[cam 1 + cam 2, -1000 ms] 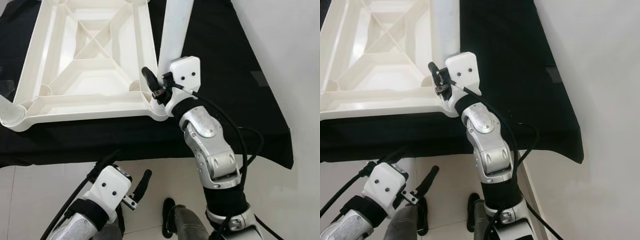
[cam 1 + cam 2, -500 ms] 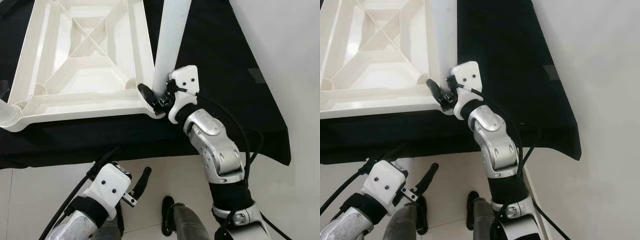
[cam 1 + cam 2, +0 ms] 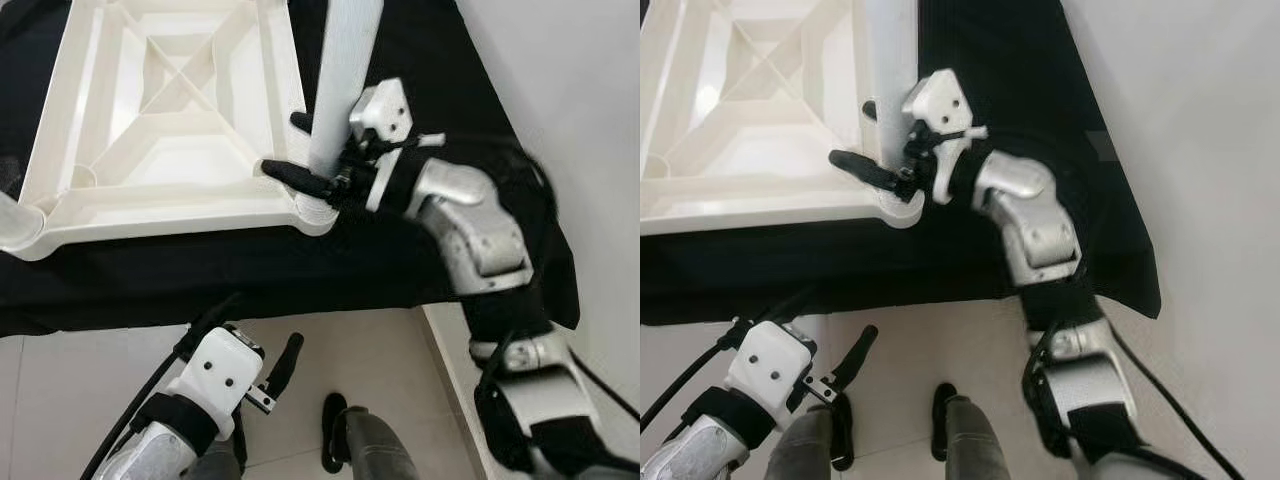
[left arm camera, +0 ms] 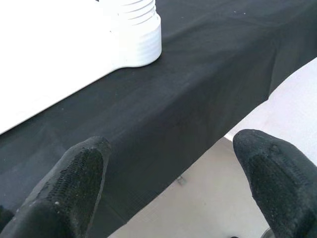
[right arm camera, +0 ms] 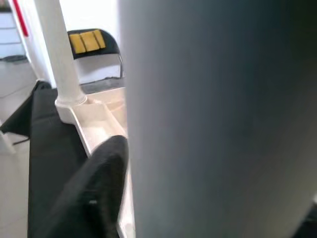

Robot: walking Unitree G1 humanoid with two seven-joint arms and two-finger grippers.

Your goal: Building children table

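Left eye view — table leg [image 3: 343, 80] between right gripper [image 3: 300, 150] fingers.

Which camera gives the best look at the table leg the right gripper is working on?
The left eye view: the white leg stands in the tabletop corner socket with the right gripper around it. The right eye view shows the same. In the right wrist view it is a blurred close-up.

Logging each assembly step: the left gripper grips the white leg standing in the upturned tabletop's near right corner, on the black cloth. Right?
Not quite: the right gripper grips the white leg, as the left eye view shows. The left gripper hangs low over the floor. The leg does stand in the upturned tabletop's near right corner, on the black cloth.
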